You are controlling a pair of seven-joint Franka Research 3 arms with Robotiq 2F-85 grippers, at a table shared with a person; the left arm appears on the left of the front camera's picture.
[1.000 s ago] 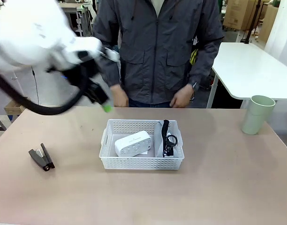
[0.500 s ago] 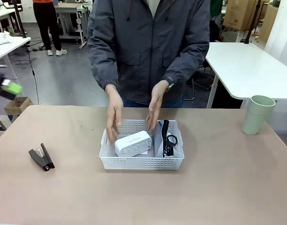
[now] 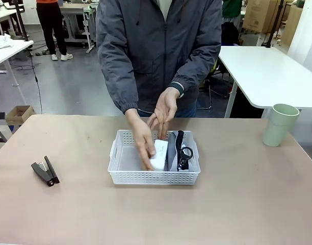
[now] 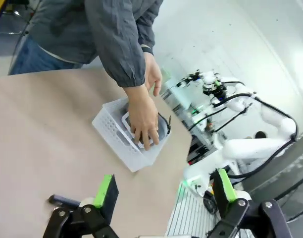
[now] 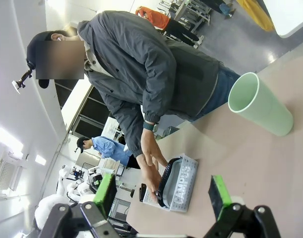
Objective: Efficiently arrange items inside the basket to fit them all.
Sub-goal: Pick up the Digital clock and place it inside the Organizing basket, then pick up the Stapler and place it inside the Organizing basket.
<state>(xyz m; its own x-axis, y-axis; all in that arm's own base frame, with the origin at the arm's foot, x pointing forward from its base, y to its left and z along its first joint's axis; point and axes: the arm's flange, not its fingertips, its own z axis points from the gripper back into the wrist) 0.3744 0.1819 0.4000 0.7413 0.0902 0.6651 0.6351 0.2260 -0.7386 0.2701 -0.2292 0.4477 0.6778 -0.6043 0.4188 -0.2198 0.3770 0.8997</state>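
Hand (image 3: 144,144) now presses white box (image 3: 160,154) upright in basket (image 3: 140,177); left gripper (image 4: 164,184), right gripper (image 5: 163,191) agape

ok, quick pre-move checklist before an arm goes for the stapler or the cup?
1. Basket free of hands: not ok. The person's hands are inside the basket, on the white box.
2. Box settled against the pouch: cannot tell, a hand covers it.
3. Room in the basket: ok, its left half is bare.
4. Stapler: ok, lies free on the table, left of the basket.
5. Cup: ok, upright on the table, right of the basket.
6. Left gripper and right gripper: ok, both open and empty.
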